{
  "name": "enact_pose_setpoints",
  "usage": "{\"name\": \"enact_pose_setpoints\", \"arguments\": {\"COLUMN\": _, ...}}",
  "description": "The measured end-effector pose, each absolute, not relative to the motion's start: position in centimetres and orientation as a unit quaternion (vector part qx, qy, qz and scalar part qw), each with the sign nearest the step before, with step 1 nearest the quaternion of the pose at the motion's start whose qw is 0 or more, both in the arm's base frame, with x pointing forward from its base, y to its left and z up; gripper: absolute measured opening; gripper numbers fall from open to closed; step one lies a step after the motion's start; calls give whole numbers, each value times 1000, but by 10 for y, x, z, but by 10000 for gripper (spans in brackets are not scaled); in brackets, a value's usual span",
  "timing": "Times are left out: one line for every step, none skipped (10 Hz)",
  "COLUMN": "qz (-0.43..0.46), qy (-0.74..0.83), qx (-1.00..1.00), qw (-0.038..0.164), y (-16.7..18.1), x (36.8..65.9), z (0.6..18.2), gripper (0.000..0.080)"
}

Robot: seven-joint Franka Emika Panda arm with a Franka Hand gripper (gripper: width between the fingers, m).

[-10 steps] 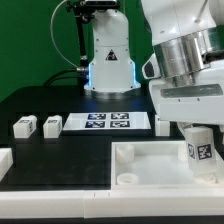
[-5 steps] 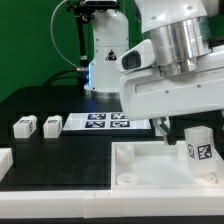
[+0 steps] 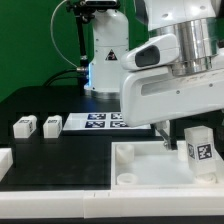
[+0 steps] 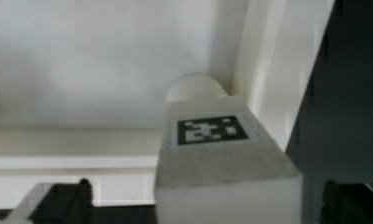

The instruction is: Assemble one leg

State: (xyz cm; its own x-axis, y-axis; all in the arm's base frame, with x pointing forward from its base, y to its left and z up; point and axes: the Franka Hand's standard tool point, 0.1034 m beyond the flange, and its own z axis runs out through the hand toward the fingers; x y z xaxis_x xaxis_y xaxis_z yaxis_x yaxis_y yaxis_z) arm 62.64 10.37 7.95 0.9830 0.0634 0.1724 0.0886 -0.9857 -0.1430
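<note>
- white arm (image 3: 172, 14): glossy rounded shells
- wrist flange (image 3: 192, 50): grey metal cylinder
- base (image 3: 108, 75): white, black triangle marking (image 3: 110, 57), blue glow, black cable (image 3: 78, 38)
- gripper (image 4: 204, 200): black fingertips (image 4: 55, 203)

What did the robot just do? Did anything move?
The hand turned above the leg, so its wide side now reaches toward the exterior view's left. The pincer is open with the leg between its fingers; nothing was picked up. The leg, the tray, the spare legs and the marker board stayed put.
</note>
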Motion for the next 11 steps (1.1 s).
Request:
{"name": "enact_pose_setpoints", "arguments": {"qz": -83, "qy": -31, "qx": -993, "qw": 76, "y": 104, "x": 626, "z": 79, "gripper": 527}}
{"name": "enact_pose_setpoints", "arguments": {"qz": -79, "qy": 23, "qx": -993, "qw": 82, "y": 105, "x": 626, "z": 79, "gripper": 388}}
{"name": "enact_pose_setpoints", "arguments": {"qz": -74, "qy": 77, "qx": -990, "qw": 89, "y": 106, "x": 626, "z": 79, "gripper": 289}}
{"name": "enact_pose_setpoints", "arguments": {"qz": -71, "qy": 114, "qx": -987, "qw": 91, "y": 106, "x": 626, "z": 79, "gripper": 290}}
{"name": "enact_pose_setpoints", "arguments": {"qz": -67, "qy": 149, "qx": -982, "qw": 94, "y": 107, "x": 626, "z": 79, "gripper": 290}}
{"name": "enact_pose_setpoints", "arguments": {"qz": -61, "qy": 206, "qx": -971, "qw": 101, "y": 107, "x": 626, "z": 79, "gripper": 290}}
{"name": "enact_pose_setpoints", "arguments": {"qz": -55, "qy": 264, "qx": -957, "qw": 107, "y": 107, "x": 626, "z": 79, "gripper": 290}}
{"name": "enact_pose_setpoints", "arguments": {"qz": -41, "qy": 346, "qx": -930, "qw": 117, "y": 107, "x": 627, "z": 79, "gripper": 290}}
{"name": "enact_pose_setpoints", "arguments": {"qz": -17, "qy": 461, "qx": -879, "qw": 124, "y": 110, "x": 627, "z": 78, "gripper": 290}}
{"name": "enact_pose_setpoints", "arguments": {"qz": 10, "qy": 553, "qx": -824, "qw": 124, "y": 116, "x": 627, "z": 76, "gripper": 290}}
{"name": "enact_pose_setpoints", "arguments": {"qz": 22, "qy": 624, "qx": -769, "qw": 134, "y": 118, "x": 630, "z": 75, "gripper": 290}}
